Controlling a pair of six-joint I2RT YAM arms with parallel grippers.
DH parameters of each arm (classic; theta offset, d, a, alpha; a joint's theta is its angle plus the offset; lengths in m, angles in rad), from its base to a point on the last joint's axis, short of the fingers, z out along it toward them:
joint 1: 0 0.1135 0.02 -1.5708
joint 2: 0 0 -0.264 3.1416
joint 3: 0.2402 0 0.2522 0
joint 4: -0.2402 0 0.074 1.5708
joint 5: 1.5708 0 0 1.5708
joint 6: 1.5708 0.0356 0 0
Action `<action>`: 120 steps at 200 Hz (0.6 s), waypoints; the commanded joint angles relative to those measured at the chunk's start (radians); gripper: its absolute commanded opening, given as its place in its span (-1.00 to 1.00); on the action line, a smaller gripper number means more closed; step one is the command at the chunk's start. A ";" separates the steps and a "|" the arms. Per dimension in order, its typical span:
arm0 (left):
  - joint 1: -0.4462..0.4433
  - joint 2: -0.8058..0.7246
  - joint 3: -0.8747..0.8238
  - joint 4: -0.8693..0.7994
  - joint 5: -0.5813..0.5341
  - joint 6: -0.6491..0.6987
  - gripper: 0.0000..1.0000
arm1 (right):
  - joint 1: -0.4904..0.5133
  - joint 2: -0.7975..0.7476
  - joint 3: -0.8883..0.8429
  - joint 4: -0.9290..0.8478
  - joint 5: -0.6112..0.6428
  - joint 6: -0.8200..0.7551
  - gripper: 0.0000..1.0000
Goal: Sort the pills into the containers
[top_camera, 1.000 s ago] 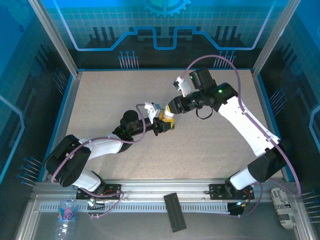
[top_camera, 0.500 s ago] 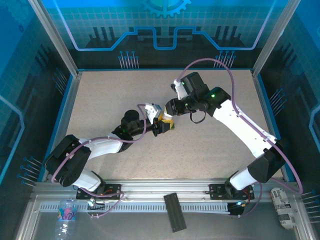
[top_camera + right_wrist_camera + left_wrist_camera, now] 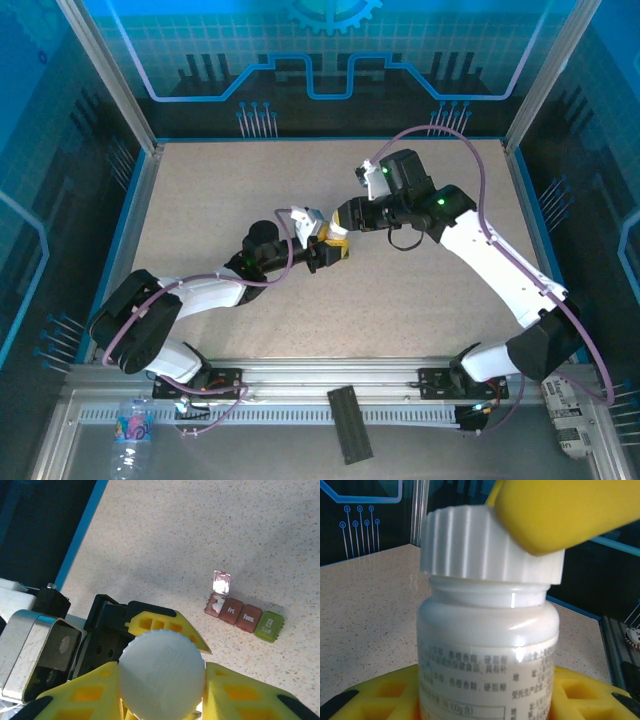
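Your left gripper (image 3: 325,252) clamps the white bottle (image 3: 487,645) steady so your right gripper (image 3: 343,225), closed around its cap (image 3: 161,672), can likely unscrew it, while the containers (image 3: 245,616) wait near the middle of the tabletop (image 3: 200,525), one lid (image 3: 221,581) open.

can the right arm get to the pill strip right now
Probably not yet: the right gripper is clamped on the cap of the bottle that the left gripper holds. The pill strip itself lies uncovered on the table.
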 commanded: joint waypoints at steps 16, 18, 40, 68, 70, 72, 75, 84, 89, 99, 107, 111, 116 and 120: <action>-0.008 -0.049 0.032 0.120 0.050 0.021 -1.00 | -0.017 -0.004 -0.003 -0.033 -0.013 0.003 -0.21; -0.008 -0.050 0.033 0.118 0.051 0.024 -1.00 | -0.017 -0.003 0.000 -0.035 -0.012 0.002 -0.21; -0.007 -0.055 0.038 0.098 0.060 0.034 -1.00 | -0.016 0.002 0.028 -0.059 0.006 -0.016 -0.10; -0.007 -0.059 0.038 0.096 0.061 0.037 -1.00 | -0.015 0.010 0.055 -0.077 0.026 -0.029 0.12; -0.008 -0.059 0.037 0.096 0.061 0.037 -1.00 | -0.015 0.010 0.056 -0.078 0.026 -0.030 0.12; -0.008 -0.059 0.038 0.096 0.062 0.037 -1.00 | -0.015 0.011 0.057 -0.078 0.027 -0.031 0.13; -0.007 -0.059 0.038 0.096 0.061 0.036 -1.00 | -0.015 0.011 0.059 -0.079 0.028 -0.031 0.13; -0.007 -0.060 0.037 0.096 0.060 0.037 -1.00 | -0.015 0.014 0.063 -0.079 0.029 -0.032 0.16; -0.007 -0.061 0.038 0.094 0.062 0.037 -1.00 | -0.014 0.016 0.065 -0.080 0.030 -0.034 0.17; -0.007 -0.062 0.039 0.095 0.062 0.037 -1.00 | -0.014 0.019 0.067 -0.082 0.031 -0.035 0.18; -0.008 -0.064 0.039 0.093 0.062 0.039 -1.00 | -0.012 0.022 0.069 -0.082 0.033 -0.035 0.20; -0.008 -0.064 0.041 0.092 0.063 0.038 -1.00 | -0.013 0.023 0.068 -0.081 0.033 -0.035 0.20; -0.008 -0.064 0.041 0.091 0.064 0.038 -1.00 | -0.012 0.025 0.070 -0.080 0.034 -0.036 0.21; -0.008 -0.065 0.042 0.090 0.065 0.038 -1.00 | -0.010 0.027 0.070 -0.080 0.035 -0.036 0.22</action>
